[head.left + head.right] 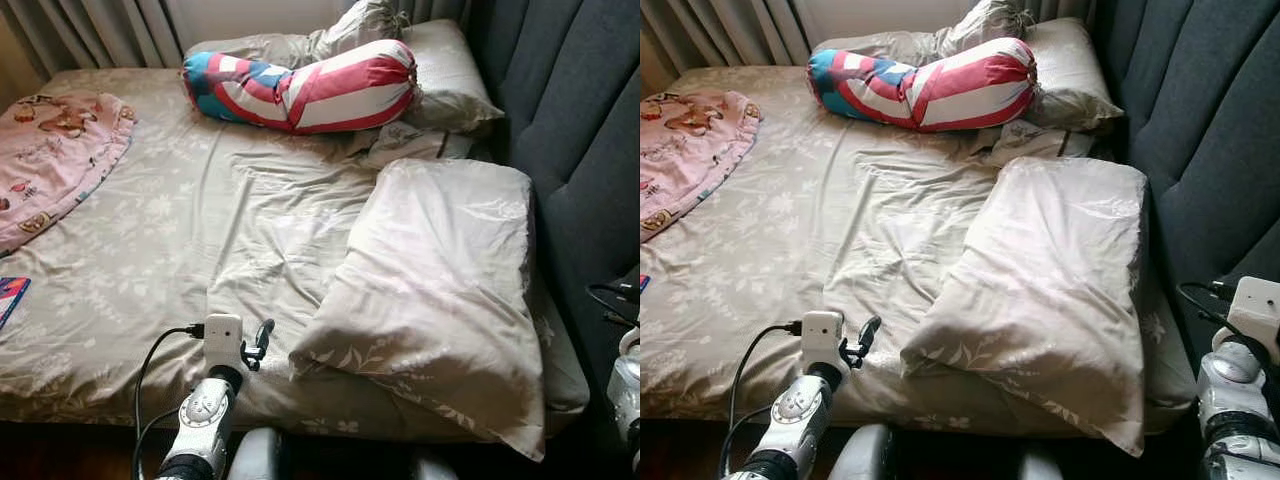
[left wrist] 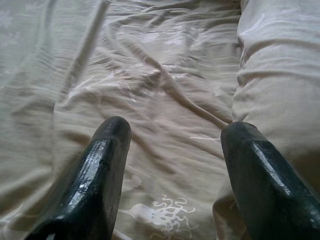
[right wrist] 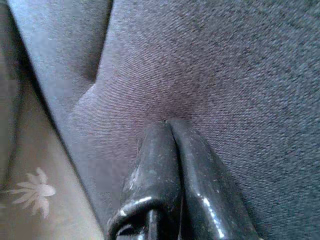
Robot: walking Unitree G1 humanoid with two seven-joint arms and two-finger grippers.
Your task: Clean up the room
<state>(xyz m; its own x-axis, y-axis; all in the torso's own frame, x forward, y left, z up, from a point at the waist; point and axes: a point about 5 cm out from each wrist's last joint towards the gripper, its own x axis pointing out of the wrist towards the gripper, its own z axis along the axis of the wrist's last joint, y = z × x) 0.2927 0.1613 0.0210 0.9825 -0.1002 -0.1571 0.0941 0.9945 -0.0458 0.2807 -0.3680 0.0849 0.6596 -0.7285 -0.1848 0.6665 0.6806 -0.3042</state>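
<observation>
The large beige leaf-print pillow (image 1: 440, 300) lies askew on the bed's near right corner. It looks soft and light, best pinched at its near corner. The left gripper (image 2: 172, 170) hovers beside it, fingers apart; the right gripper (image 3: 170, 165), fingers together, faces the grey headboard (image 3: 225, 65)

My left arm (image 1: 205, 420): silver casing with rounded joint housing, small dark dots on its top face, ending in a white box-shaped wrist module (image 1: 222, 340). A black cable (image 1: 150, 365) plugs into that module's side and loops down along the arm.

My left gripper (image 2: 172, 172): two long, glossy black fingers (image 2: 95, 180), rounded at the tips, faintly textured.

My right arm (image 1: 1232, 400): silver, ribbed segments, same white wrist box (image 1: 1255, 305) with a black cable (image 1: 1200, 295) at its side.

My right gripper (image 3: 170, 125): two shiny black fingers (image 3: 155, 165), smooth, with a curved black bracket at the base.
</observation>
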